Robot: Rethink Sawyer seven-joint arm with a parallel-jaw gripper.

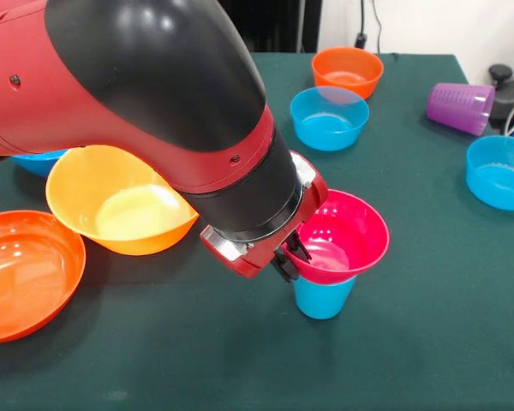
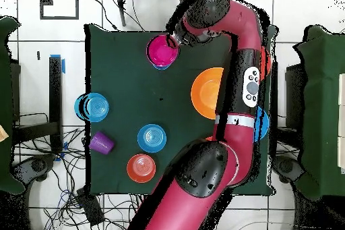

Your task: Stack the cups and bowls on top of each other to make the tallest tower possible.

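Front view: pink bowl (image 1: 341,238) sits tilted in the light blue cup (image 1: 323,296), mid tabletop (image 1: 240,360). Pincer (image 1: 289,254) at the bowl's rim; can't tell if clenched or released. Yellow-orange bowl (image 1: 120,201) and red-orange bowl (image 1: 26,272) beside the arm; purple cup (image 1: 460,107) lies on its side. Overhead view: pink bowl (image 2: 164,50) near tabletop's far edge, pincer (image 2: 176,40) at its rim; purple cup (image 2: 102,142) well apart.

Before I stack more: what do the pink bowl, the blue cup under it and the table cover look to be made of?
Pink bowl: likely glossy hard plastic; bright glare shows inside it. Blue cup: probably smooth plastic with a duller sheen and thin walls. Table cover: apparently dark green matte cloth, with no reflections and soft shadows.
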